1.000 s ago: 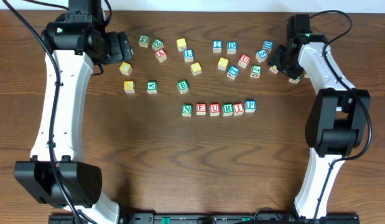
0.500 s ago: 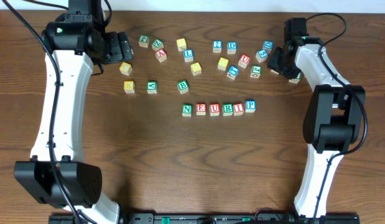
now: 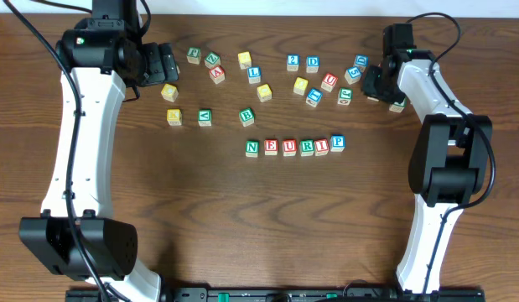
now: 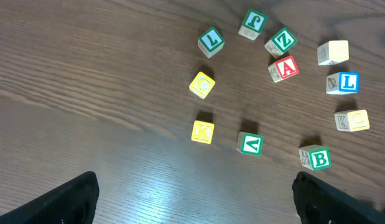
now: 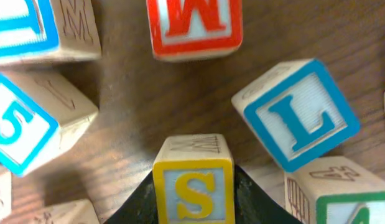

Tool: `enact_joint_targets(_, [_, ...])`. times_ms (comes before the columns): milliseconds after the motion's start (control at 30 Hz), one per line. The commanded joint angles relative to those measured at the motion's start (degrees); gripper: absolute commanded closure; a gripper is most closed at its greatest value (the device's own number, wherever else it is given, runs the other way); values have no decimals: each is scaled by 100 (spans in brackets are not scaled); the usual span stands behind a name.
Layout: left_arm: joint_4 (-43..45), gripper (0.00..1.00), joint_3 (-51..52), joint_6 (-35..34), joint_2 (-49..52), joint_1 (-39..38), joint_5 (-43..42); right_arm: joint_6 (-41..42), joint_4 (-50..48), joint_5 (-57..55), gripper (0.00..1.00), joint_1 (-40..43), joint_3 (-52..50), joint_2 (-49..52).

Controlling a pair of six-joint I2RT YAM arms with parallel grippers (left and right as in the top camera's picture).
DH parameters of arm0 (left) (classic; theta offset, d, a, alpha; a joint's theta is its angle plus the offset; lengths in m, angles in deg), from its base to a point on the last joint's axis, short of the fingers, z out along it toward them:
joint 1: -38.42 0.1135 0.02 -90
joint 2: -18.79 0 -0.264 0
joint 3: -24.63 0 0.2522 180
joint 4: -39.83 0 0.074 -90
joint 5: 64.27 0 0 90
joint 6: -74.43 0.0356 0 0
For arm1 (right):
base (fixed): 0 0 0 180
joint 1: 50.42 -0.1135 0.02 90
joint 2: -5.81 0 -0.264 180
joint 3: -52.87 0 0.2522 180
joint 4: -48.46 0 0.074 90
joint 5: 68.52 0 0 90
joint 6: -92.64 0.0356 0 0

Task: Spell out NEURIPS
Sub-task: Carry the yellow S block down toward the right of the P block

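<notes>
I have the right end effector (image 5: 193,208) clamped on the yellow S cube (image 5: 193,186), the letter the 6-cube NEURIP row (image 3: 294,147) lacks. The left end effector (image 4: 198,200) gapes empty.

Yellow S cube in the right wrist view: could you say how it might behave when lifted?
The yellow S cube looks like plain wood, so probably rigid and light. Its flat sides suit the right claw flanking it; rolling seems unlikely.

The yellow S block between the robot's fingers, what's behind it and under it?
Behind the yellow S block lies bare table, then a red-lettered block; a blue L block sits nearby. Black fingers hug its sides. Underneath is hidden by the block itself.
</notes>
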Motion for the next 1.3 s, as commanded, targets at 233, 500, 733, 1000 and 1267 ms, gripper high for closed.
enact_joint_targets(233, [7,2,33,-94,74,15,-7,-846,1438,358,76,-2,758,-39])
enact_joint_targets(500, [7,2,33,-94,74,15,-7,-916,2712,468,78,-90,828,-37])
enact_joint_targets(733, [7,2,33,-94,74,15,-7,-914,2833,636,78,-503,330,-37])
enact_joint_targets(1000, [7,2,33,-94,74,15,-7,-914,2791,632,77,-859,-140,-37])
enact_joint_targets(1267, [7,2,33,-94,74,15,-7,-914,3067,588,77,-975,-243,-37])
